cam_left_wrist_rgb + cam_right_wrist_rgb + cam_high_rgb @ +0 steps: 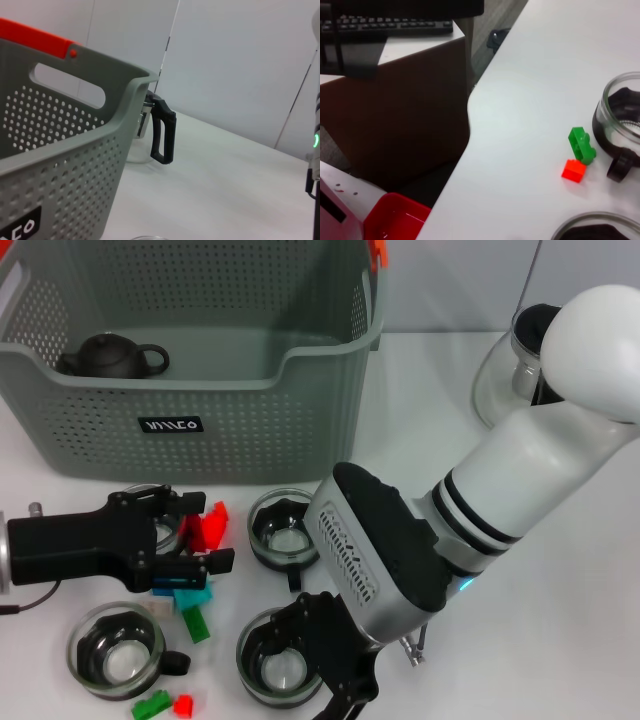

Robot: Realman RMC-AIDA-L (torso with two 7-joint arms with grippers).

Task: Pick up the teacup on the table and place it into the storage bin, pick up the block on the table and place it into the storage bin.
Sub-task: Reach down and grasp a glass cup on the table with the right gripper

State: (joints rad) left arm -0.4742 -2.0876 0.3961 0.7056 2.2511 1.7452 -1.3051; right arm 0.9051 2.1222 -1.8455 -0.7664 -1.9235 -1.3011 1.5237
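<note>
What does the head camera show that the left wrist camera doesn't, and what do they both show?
Only the head view shows the dark teapot inside the storage bin, the glass teacups such as the one at the near left, the pile of coloured blocks, the left hand over that pile, and the right hand at the near teacup. Only the left wrist view shows the black handle of the glass pitcher beyond the bin. Both share the bin with its black label and the white table.
</note>
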